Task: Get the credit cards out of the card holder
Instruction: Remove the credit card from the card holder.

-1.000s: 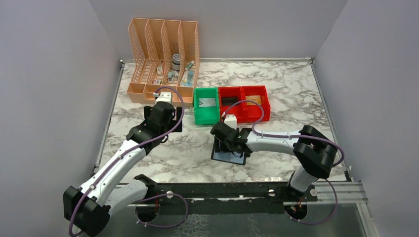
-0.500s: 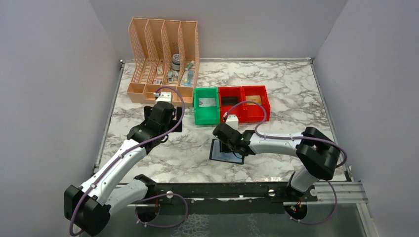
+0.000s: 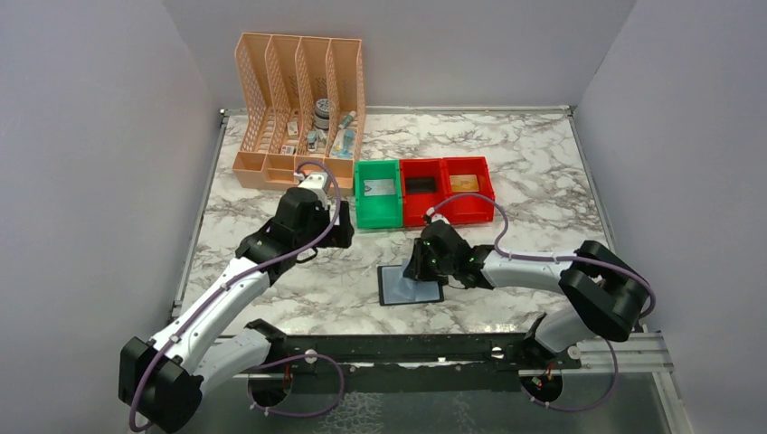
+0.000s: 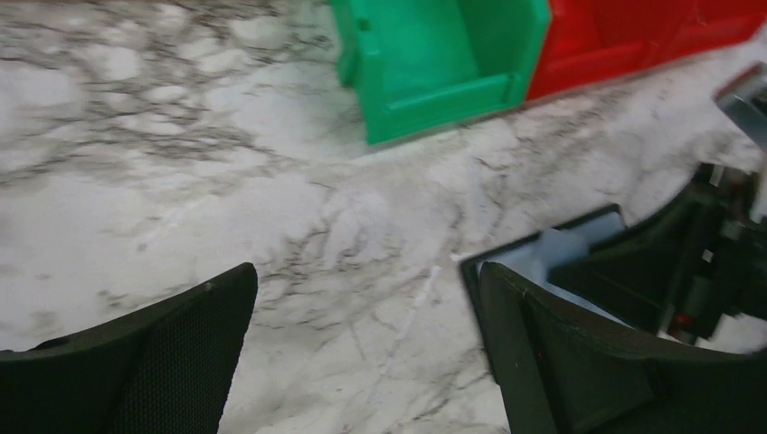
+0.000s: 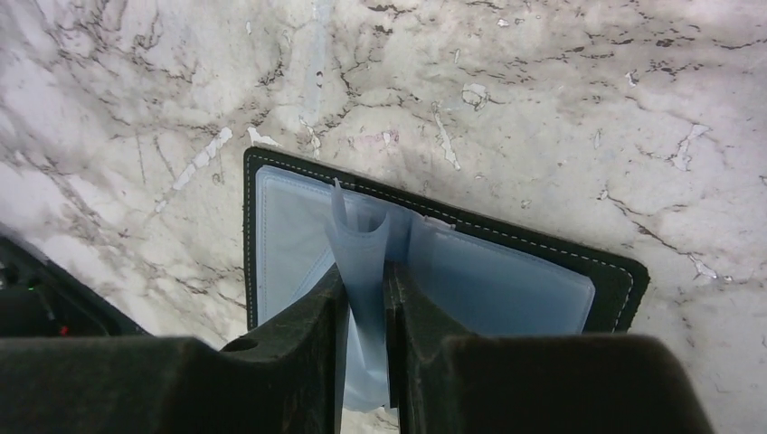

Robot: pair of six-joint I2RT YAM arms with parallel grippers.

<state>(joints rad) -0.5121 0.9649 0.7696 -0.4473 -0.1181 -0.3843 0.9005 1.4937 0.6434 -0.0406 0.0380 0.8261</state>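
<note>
black card holder point(image 3: 411, 286) lies open on the marble table point(image 3: 534, 163), between the two arms and just in front of the green bin point(image 3: 378, 217) and the red bins point(image 3: 452, 215). the right gripper point(image 3: 421, 268) is down on it, jaws nearly together and pinching one blue-grey inner leaf point(image 5: 362, 244) that stands up from the fold; the other panels lie flat. the left gripper point(image 3: 333, 233) hovers over bare marble to the left of the holder, jaws spread wide with nothing between them. a pale card point(image 3: 380, 187) lies in the green bin, a tan card point(image 3: 463, 183) in the right-hand red bin.
</note>
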